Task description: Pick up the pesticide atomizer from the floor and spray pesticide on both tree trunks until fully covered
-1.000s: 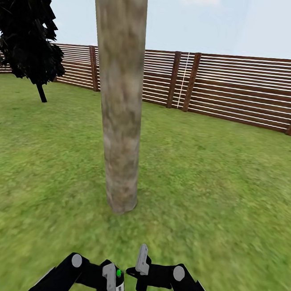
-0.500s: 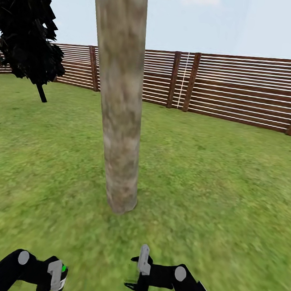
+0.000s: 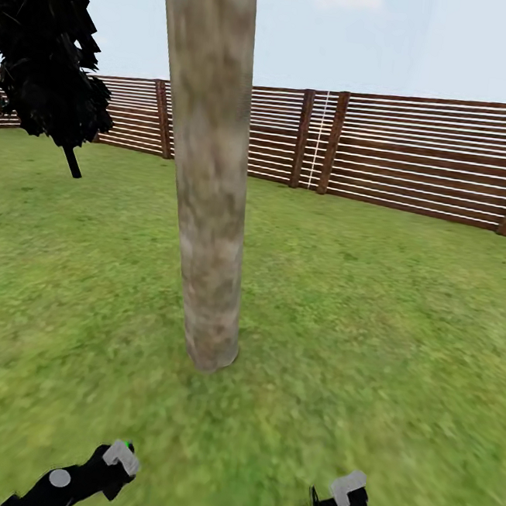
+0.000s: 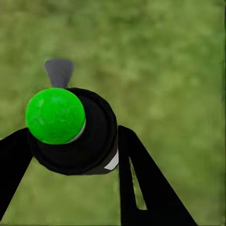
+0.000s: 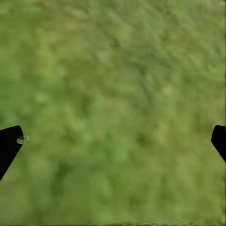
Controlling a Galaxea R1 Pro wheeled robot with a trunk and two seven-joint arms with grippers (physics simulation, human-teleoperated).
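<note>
A thick pale tree trunk (image 3: 208, 201) rises from the lawn straight ahead, its crown out of view. My left gripper (image 3: 118, 457) is low at the front left, shut on the pesticide atomizer (image 4: 70, 129), a black bottle with a green cap and grey nozzle. In the left wrist view the black fingers (image 4: 141, 183) flank the bottle over grass. At the front right my right gripper (image 3: 344, 496) hangs over the lawn, and its wrist view shows it open (image 5: 113, 141) with nothing but grass between the fingertips.
A brown slatted wooden fence (image 3: 419, 157) runs across the back of the lawn. A near-black conifer (image 3: 48, 52) stands at the far left. Open grass (image 3: 386, 321) lies around the trunk on all sides.
Both arms have drawn apart and lower. The left gripper with the atomizer went left, then back a little. The right gripper has swung out to the right. The camera has held still.
</note>
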